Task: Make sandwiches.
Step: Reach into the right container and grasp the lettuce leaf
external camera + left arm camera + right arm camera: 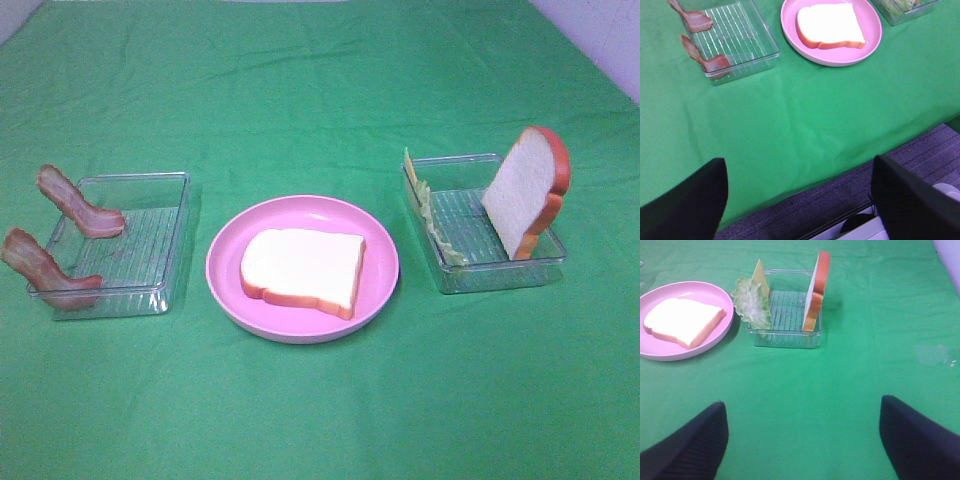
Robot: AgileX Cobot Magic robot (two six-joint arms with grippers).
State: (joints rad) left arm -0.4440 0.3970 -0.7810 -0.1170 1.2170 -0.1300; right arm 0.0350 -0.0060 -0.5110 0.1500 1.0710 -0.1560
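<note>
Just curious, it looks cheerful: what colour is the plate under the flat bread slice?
Pink. The plate shows best in the exterior high view.

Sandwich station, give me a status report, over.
Left gripper, right gripper: fingers open, empty. One bread slice flat on pink plate; bacon, lettuce, cheese, second slice propped in trays. Nothing blocking.

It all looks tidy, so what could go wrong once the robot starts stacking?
The two bacon strips hang over the left tray's rim; a grab could flick one onto the cloth. The upright bread slice only leans in the right tray, so a nudge may topple it.
</note>
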